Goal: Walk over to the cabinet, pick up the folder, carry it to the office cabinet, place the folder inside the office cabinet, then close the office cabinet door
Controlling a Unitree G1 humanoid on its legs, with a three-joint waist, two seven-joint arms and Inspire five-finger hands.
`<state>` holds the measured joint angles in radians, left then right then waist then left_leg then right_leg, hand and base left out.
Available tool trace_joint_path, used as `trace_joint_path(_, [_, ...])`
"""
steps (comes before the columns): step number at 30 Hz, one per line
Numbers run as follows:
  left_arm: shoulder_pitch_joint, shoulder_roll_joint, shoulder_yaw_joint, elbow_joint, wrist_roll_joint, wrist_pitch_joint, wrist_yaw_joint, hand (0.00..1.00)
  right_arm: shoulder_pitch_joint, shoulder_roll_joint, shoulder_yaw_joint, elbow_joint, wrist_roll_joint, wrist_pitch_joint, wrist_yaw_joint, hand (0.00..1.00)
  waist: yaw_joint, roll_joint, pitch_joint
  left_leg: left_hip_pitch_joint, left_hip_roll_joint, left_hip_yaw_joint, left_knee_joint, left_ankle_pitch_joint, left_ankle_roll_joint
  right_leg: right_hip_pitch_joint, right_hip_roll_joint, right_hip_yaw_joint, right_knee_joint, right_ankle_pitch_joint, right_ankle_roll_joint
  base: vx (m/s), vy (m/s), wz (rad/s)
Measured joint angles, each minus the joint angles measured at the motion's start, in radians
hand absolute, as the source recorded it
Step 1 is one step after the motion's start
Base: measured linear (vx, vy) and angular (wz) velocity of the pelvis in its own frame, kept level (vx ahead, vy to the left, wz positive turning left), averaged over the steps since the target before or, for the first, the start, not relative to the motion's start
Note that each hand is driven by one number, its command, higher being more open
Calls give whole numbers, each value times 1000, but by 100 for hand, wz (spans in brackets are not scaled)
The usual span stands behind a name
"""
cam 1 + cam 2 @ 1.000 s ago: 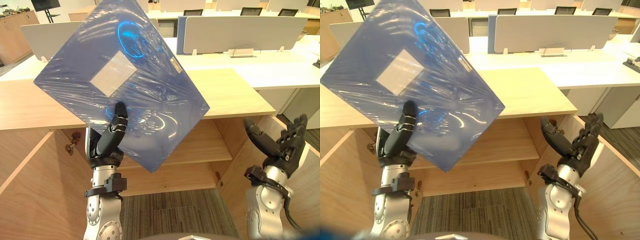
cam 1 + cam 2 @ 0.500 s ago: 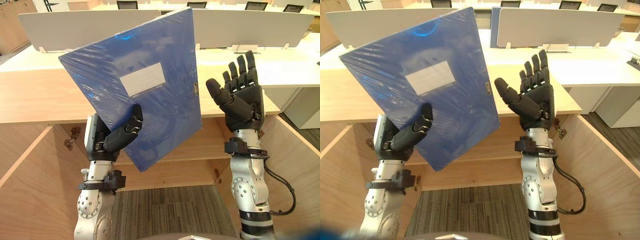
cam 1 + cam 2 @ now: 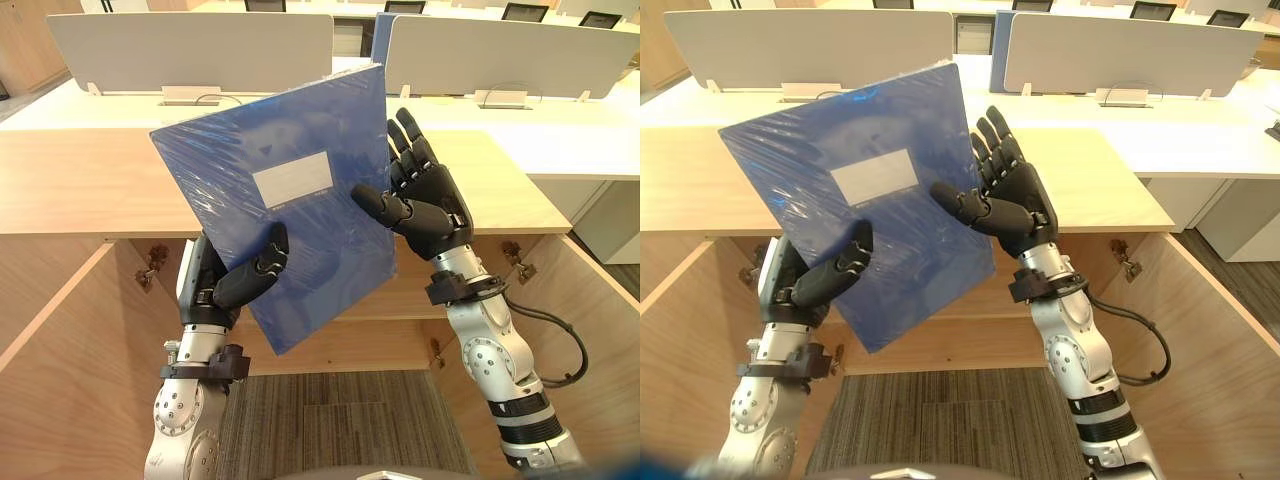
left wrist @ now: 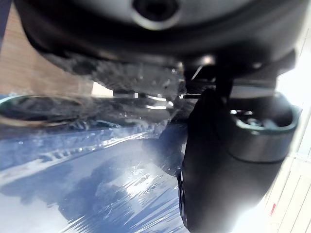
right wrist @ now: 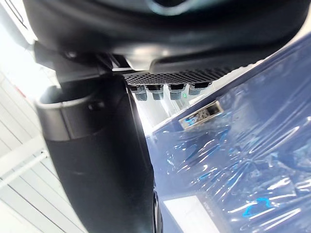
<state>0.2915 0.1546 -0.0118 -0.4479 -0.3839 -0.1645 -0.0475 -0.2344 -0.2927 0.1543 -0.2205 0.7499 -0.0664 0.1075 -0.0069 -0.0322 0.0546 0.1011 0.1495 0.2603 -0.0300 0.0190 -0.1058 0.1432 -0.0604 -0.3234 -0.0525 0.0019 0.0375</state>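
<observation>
A blue folder [image 3: 300, 230], wrapped in shiny film and bearing a white label, stands nearly upright in front of the open wooden office cabinet [image 3: 80, 190]. My left hand [image 3: 245, 282] is shut on its lower left corner, thumb across the front and fingers behind. My right hand [image 3: 430, 200] is open at the folder's right edge, its fingers straight along that edge and its thumb tip in front of the front face. The left wrist view shows the film-covered folder [image 4: 97, 194] close up. In the right wrist view the folder [image 5: 252, 160] lies just past the thumb.
Below the folder the cabinet's inner shelf [image 3: 420, 290] shows. Its two doors hang open at the left [image 3: 50, 370] and the right [image 3: 600, 350]. White desks with grey dividers [image 3: 190, 50] stand behind the cabinet. Grey carpet [image 3: 340, 420] lies below.
My right hand has risen from low on the right to the folder's right edge. The folder has turned from a slanted diamond to nearly upright and come lower.
</observation>
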Motion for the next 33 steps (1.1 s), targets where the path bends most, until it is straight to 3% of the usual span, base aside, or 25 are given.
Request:
trace_joint_path(4, [0, 10, 8, 10, 0, 2, -3, 0, -20, -43, 33, 19, 0, 3, 20, 100, -2, -2, 0, 1, -1, 0, -1, 0, 1, 0, -1, -1, 0, 0, 0, 0, 0, 0])
trace_joint_path(6, [-2, 79, 15, 7, -21, 2, -15, 0, -52, -117, 74, 73, 54, 12, 45, 100, -3, -1, 0, 1, -1, 0, -3, 2, 2, -1, -1, -1, 0, 0, 0, 0, 0, 0])
trace_joint_path(7, [-3, 172, 21, 5, -46, 1, -44, 0, -85, -203, 131, 111, 91, 25, 65, 0, -3, -1, 0, 1, -2, -2, -4, 2, 3, -1, -1, -2, 0, 0, 0, 0, 0, 0])
trace_joint_path(10, [-3, 349, 24, -1, -96, -4, -104, 0, -125, -364, 240, 147, 155, 56, 127, 0, 0, -1, 0, 0, -4, -5, -6, 3, 3, -1, -3, -5, 0, -1, 2, -7, 6, 2])
trace_joint_path(12, [-3, 401, 25, -1, -107, -4, -117, 0, -133, -422, 275, 150, 173, 64, 153, 0, 0, -1, -1, -1, -6, -7, -7, 3, 4, -1, -6, -7, 0, -2, 3, 4, 16, 4])
trace_joint_path(22, [-3, 452, 36, 0, -167, -9, -143, 0, -178, -543, 330, 155, 244, 69, 277, 0, 4, -1, -8, -7, -10, -16, -11, 6, 7, -2, -9, -17, 0, -2, 3, -4, 2, 2])
trace_joint_path(23, [-3, 452, 33, 0, -169, -9, -143, 100, -185, -542, 341, 159, 242, 66, 275, 0, 3, -1, -10, -9, -10, -19, -11, 7, 8, -3, -9, -20, 0, -2, 3, -18, 5, 8])
trace_joint_path(28, [-1, 462, 19, 13, -174, -9, -159, 100, -185, -532, 341, 172, 234, 53, 269, 0, 10, 2, -23, -13, -11, -24, -12, 9, 9, -6, -9, -25, 1, -2, 3, -9, 3, 2])
trace_joint_path(33, [-4, 509, -81, 231, -285, -20, -288, 100, -185, -537, 377, 180, 123, 73, 267, 0, 5, 10, -46, -17, -12, -22, -20, 14, 9, -20, -10, -23, 3, -2, 3, -4, 4, -1])
